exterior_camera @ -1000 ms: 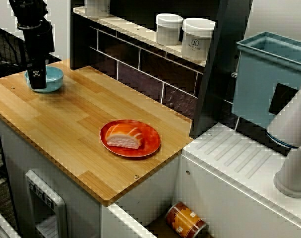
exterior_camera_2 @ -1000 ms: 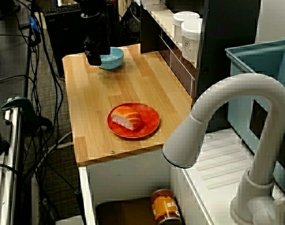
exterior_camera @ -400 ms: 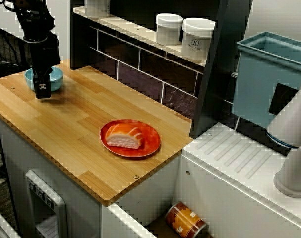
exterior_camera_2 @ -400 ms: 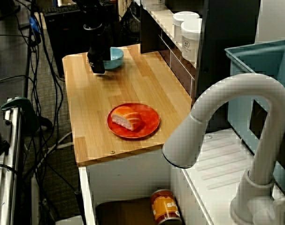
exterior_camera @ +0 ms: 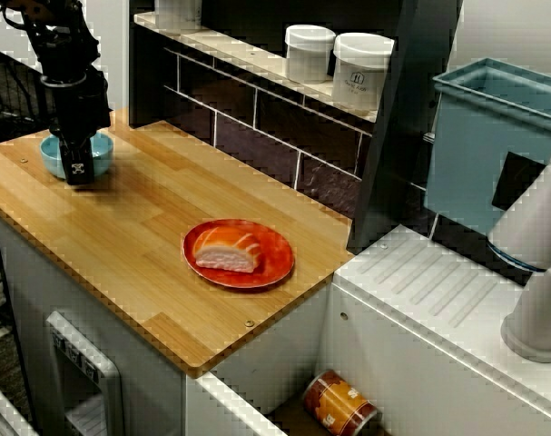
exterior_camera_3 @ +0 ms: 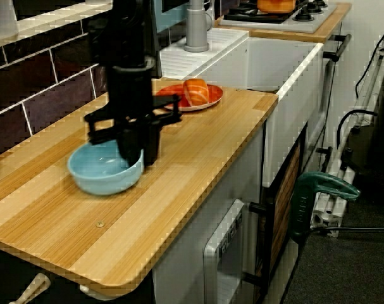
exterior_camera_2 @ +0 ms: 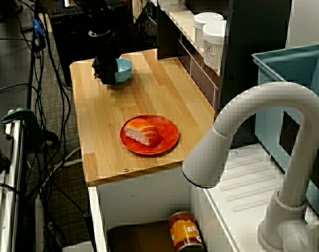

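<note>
Side view: hand [exterior_camera_3: 140, 154] at right rim of blue bowl [exterior_camera_3: 100, 174], clamped on rim.

A: Entry one, the counter [exterior_camera: 121, 232]?
B: Bowl [exterior_camera_3: 100, 172] on its end farthest from the faucet [exterior_camera_2: 254, 121]. Gripper [exterior_camera_3: 136, 157] clasps the bowl's rim, on the side toward the plate [exterior_camera: 277, 261].
A: Entry two, the plate?
B: On the counter's other end, well apart from the bowl. Sushi piece [exterior_camera: 226, 252] on it.
A: Remainder?
B: Jars [exterior_camera: 309, 53] side by side on the shelf [exterior_camera: 248, 56] behind the counter. Can [exterior_camera: 340, 404] lying in the recess below the counter's end.
</note>
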Controlling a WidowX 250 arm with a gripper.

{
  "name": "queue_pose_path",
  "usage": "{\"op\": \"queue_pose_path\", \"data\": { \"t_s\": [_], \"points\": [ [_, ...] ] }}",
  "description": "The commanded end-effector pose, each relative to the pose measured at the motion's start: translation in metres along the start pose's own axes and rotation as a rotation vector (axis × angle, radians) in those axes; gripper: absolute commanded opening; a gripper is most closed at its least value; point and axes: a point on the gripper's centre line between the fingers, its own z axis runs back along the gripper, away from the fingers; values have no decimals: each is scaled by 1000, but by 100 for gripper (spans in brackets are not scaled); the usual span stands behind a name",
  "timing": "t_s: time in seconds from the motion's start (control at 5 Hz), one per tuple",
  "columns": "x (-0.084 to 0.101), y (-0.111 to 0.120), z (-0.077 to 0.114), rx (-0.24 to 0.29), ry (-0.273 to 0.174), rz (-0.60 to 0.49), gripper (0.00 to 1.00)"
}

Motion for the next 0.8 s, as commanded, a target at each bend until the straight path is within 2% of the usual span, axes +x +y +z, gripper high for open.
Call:
{"op": "queue_pose_path", "data": {
  "t_s": [0.0,0.2,0.4,0.6],
  "points": [
    [11,-57,26,14,-58,-94,0],
    [15,-77,24,16,-64,-128,0],
    [17,-94,18,40,-65,-145,0],
    [17,-103,17,44,-65,-163,0]
  ]
}}
